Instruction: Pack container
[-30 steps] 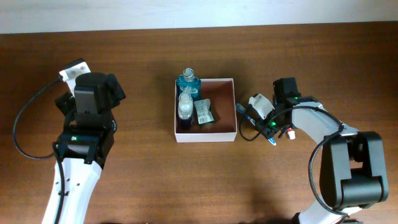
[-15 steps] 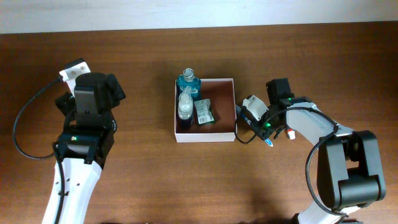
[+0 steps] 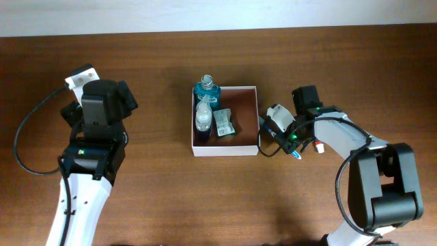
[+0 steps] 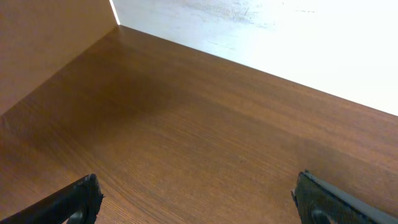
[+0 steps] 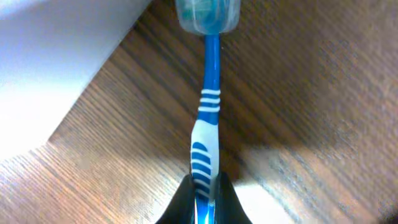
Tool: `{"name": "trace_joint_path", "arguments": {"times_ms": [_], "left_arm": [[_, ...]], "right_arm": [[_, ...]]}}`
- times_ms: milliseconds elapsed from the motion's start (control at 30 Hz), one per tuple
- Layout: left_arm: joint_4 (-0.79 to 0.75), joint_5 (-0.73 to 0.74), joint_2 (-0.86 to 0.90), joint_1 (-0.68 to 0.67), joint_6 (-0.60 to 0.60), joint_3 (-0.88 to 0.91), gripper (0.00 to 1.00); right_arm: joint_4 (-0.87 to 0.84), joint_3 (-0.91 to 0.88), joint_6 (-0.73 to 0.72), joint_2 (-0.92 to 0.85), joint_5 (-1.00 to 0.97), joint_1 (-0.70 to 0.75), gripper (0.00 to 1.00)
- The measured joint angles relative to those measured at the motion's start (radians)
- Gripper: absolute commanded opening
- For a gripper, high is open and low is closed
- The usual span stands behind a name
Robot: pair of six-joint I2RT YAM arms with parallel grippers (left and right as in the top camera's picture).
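The container [image 3: 224,152] is a square white box with a pinkish-brown inside, at the table's middle. In it are a blue bottle [image 3: 206,91], a clear bottle [image 3: 203,117] and a green-and-white packet [image 3: 223,124]. My right gripper [image 5: 205,193] is shut on the handle of a blue-and-white toothbrush [image 5: 208,112], whose capped head points at the container's white outer wall [image 5: 56,56]. In the overhead view the right gripper [image 3: 268,135] is just beside the container's right wall. My left gripper [image 4: 196,196] is open and empty over bare wood, far left of the container.
A small blue tip [image 3: 298,156] and a red-and-white item [image 3: 319,145] show beside the right arm. The left arm [image 3: 101,109] stands at the table's left. A pale wall [image 4: 280,31] runs along the table's far edge.
My right gripper has moved a little left, closer to the container's right wall, and has just closed on the toothbrush. The left arm has not moved.
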State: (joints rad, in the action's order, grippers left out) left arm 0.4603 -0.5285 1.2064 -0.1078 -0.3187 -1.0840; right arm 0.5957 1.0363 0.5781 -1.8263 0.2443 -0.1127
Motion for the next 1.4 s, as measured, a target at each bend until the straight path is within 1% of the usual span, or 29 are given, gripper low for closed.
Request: {"name": "trace_joint_path", "arguments": {"times_ms": [100,267,367,467,600,733,767,833,867,900,933,967,1033,1067,1167,1400], "left_arm": [[0.0,0.0,0.0,0.0,0.0,0.0,1.0],[0.0,0.0,0.0,0.0,0.0,0.0,0.99],[0.0,0.0,0.0,0.0,0.0,0.0,0.99],[0.0,0.0,0.0,0.0,0.0,0.0,0.99],[0.0,0.0,0.0,0.0,0.0,0.0,0.99],[0.0,0.0,0.0,0.0,0.0,0.0,0.99],[0.0,0.0,0.0,0.0,0.0,0.0,0.99],[0.0,0.0,0.0,0.0,0.0,0.0,0.99],[0.0,0.0,0.0,0.0,0.0,0.0,0.99],[0.0,0.0,0.0,0.0,0.0,0.0,0.99],[0.0,0.0,0.0,0.0,0.0,0.0,0.99],[0.0,0.0,0.0,0.0,0.0,0.0,0.99],[0.0,0.0,0.0,0.0,0.0,0.0,0.99],[0.0,0.0,0.0,0.0,0.0,0.0,0.99],[0.0,0.0,0.0,0.0,0.0,0.0,0.99],[0.0,0.0,0.0,0.0,0.0,0.0,0.99]], "right_arm": [[0.043,0.019,-0.031,-0.002,-0.043,-0.003,0.04],[0.122,0.083,-0.133,-0.008,-0.113,-0.005,0.04],[0.186,0.152,-0.196,-0.01,-0.129,-0.005,0.04],[0.293,0.259,-0.265,-0.012,-0.139,-0.005,0.04],[0.408,0.375,-0.307,-0.013,-0.142,-0.005,0.04],[0.449,0.443,-0.328,-0.013,-0.143,-0.005,0.04],[0.452,0.451,-0.331,-0.013,-0.143,-0.005,0.06],[0.455,0.451,-0.338,-0.013,-0.143,-0.005,0.2],[0.455,0.449,-0.338,-0.013,-0.143,-0.005,0.29],[0.455,0.446,-0.341,-0.013,-0.143,-0.005,0.35],[0.454,0.44,-0.339,-0.013,-0.143,-0.006,0.42],[0.449,0.431,-0.341,-0.013,-0.143,-0.006,0.49],[0.436,0.402,-0.345,-0.013,-0.142,-0.008,0.57],[0.428,0.388,-0.342,-0.013,-0.143,-0.009,0.59],[0.391,0.339,-0.336,-0.013,-0.143,-0.01,0.59],[0.274,0.218,-0.257,-0.013,-0.143,-0.01,0.53]]}}
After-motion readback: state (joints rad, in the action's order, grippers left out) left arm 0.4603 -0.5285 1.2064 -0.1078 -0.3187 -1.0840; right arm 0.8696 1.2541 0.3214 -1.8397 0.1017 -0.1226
